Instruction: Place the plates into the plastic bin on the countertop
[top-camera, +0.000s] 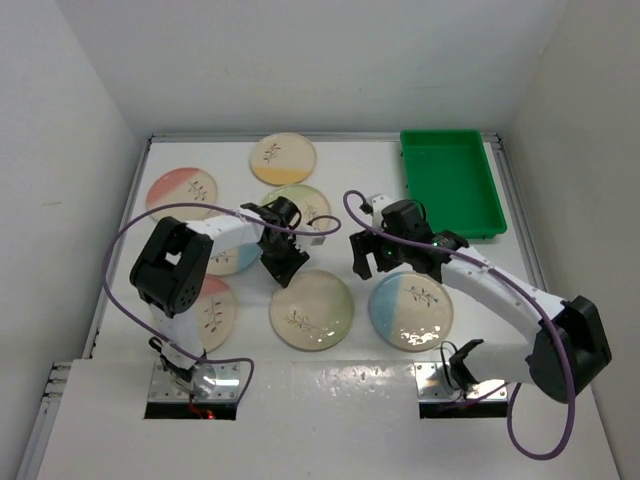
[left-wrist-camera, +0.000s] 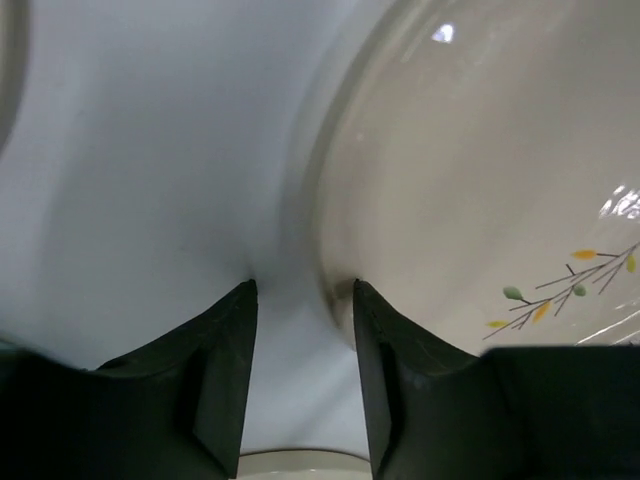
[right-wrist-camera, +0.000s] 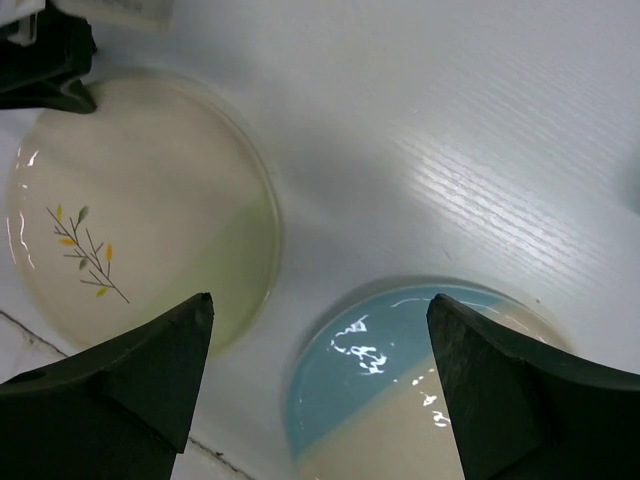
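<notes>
Countertop (top-camera: 370, 170): seven plates (top-camera: 312, 310) outside the plastic bin (top-camera: 452, 185)

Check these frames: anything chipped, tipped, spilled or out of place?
Nothing stands out. The plates in view lie flat on the countertop with no visible chips or spills, and the plastic bin sits level and empty at the far right.

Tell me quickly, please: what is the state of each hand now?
Left hand: partly open and closing, holding nothing.
Right hand: open, holding nothing.
</notes>
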